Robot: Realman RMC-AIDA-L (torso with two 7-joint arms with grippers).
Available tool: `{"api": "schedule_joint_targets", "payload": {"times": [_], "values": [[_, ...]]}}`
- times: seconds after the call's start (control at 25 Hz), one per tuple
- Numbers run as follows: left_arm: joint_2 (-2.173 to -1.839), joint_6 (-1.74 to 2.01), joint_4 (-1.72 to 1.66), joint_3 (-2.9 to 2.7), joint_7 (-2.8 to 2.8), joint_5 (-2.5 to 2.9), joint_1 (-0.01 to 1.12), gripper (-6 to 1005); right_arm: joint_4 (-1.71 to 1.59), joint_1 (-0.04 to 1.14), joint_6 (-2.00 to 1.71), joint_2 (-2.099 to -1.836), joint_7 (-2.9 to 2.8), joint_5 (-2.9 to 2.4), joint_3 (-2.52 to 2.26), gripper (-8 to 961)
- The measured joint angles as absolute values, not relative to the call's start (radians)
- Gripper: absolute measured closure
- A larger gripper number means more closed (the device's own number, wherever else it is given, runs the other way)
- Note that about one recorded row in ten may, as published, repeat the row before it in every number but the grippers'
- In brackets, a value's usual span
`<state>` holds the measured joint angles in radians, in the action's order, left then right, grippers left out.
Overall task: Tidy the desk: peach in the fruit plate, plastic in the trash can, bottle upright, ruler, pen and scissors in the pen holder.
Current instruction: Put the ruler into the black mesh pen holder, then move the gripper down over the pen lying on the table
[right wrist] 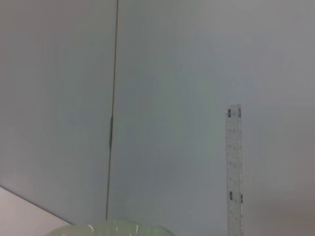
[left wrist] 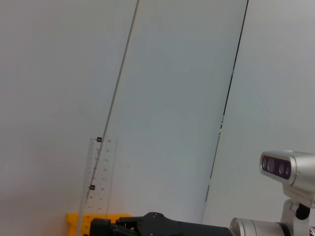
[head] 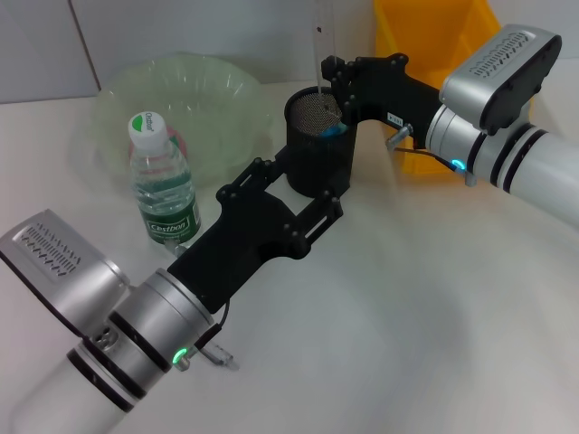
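Head view: right tool [head: 333, 86] is held at the pen holder [head: 318, 145] rim w/ ruler [head: 320, 41] upright inside; left tool [head: 298, 194] is pressed beside the holder. Finger state can't be told for the right; left fingers are open. Ruler should be let go down into the holder w/o tipping it; bottle [head: 163, 185] is upright already.

Both arms crowding pen holder [head: 318, 145]

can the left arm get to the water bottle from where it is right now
Probably yes. The water bottle stands upright just beside the left arm's forearm, with nothing between them, but the left gripper is at the pen holder and must pull back.
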<state>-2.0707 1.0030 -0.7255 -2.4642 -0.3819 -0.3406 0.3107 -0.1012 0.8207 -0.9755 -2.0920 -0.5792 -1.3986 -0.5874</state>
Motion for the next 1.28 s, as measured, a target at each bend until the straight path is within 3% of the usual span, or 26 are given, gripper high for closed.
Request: {"api": "schedule_joint_targets", "payload": {"times": [0.6,0.8,1.0,1.28], "values": [[-2.072,1.003,-0.726,-2.460,-0.382,-0.341,0.315,288,-0.100,0.825,-0.952,-2.091,-0.578,-1.404,-0.587,945],[-2.072,1.003,-0.726,-2.459,-0.382,-0.342,0.314,287,-0.100,0.825,-0.951,-2.090,-0.581,-1.405,-0.587,885],[-2.072,1.003,-0.726,-2.459,-0.382,-0.342,0.312,286,-0.100,0.821,-0.963,-2.090,-0.585,-1.405,-0.587,730],[-2.070,1.003,-0.723,-2.459,-0.382,-0.342,0.310,284,-0.106,0.797,-1.014,-2.086,-0.660,-1.403,-0.588,689]]}}
